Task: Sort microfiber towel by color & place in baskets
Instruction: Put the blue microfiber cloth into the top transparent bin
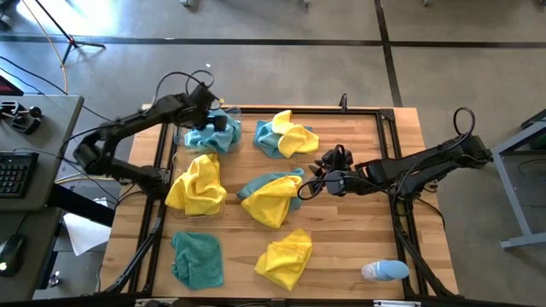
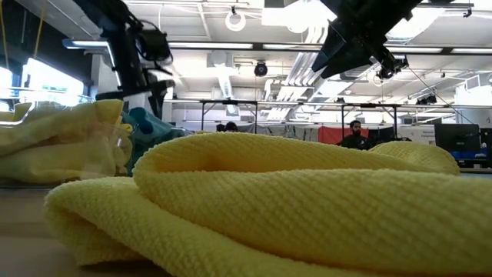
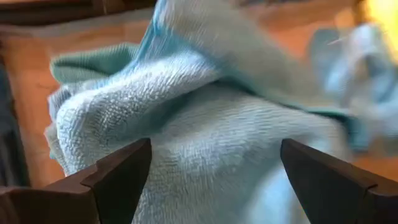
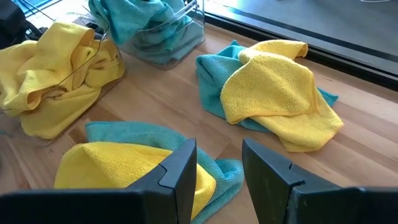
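Left gripper [image 1: 213, 115] stands spread wide over the teal fuzzy towels [image 1: 207, 135] heaped in the clear plastic basket [image 1: 181, 136], holding nothing; you appear to be mid-deposit. Your right gripper [image 1: 317, 181] hangs part-open and empty beside the yellow-on-teal towel pile [image 1: 271, 198], presumably your next pick.

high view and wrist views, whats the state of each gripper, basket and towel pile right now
left gripper: open, over the teal towels in the far clear plastic basket
right gripper: part open, empty, beside the central teal-and-yellow towel pile
near clear plastic basket: holds crumpled yellow towels
far teal-and-yellow towel pile: loose on table
flat teal towel: loose on table, unsorted
folded yellow towel: loose on table, unsorted
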`<state>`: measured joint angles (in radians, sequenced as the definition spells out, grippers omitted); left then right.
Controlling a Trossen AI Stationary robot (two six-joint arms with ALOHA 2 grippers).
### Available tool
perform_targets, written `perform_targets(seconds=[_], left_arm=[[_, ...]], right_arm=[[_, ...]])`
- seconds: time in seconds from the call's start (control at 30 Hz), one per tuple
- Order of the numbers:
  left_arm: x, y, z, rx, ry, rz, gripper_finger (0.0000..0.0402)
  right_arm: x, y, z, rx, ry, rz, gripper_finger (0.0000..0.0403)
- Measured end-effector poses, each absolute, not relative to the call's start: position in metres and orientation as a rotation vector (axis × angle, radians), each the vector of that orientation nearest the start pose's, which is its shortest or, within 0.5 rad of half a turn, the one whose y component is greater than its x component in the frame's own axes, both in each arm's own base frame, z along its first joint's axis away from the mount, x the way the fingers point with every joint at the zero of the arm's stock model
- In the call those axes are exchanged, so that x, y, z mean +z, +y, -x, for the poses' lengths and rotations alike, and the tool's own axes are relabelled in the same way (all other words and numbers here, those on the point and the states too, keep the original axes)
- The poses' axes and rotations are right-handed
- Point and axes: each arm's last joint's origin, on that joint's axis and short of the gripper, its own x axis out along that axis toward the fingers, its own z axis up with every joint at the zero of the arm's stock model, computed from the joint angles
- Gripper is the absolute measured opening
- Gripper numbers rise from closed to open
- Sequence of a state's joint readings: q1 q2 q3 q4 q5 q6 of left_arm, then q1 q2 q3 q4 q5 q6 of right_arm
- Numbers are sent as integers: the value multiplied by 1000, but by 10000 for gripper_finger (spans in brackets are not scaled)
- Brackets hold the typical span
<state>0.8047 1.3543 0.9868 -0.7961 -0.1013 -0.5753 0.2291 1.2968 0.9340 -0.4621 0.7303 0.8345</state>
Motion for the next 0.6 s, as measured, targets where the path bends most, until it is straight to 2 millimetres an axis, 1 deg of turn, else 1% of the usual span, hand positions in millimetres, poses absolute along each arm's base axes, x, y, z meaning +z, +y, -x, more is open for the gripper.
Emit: perform_targets(seconds=[0.2,0.33,0.47,0.53,0.6], left_arm=[[197,198,-186,1147,1063,900,346],[173,207,-194,1165,1130,897,346],[161,210,-197,1174,1169,897,346],[160,211,-197,1182,1167,891,346],[165,210,-196,1184,1151,885,346]], right_arm=[[261,40,-257,-731,481,-401,124],[261,40,-257,-734,476,-413,124],[261,40,-257,-735,474,-420,124],[261,40,-257,-735,474,-420,124],[261,40,-257,-734,475,-419,124]])
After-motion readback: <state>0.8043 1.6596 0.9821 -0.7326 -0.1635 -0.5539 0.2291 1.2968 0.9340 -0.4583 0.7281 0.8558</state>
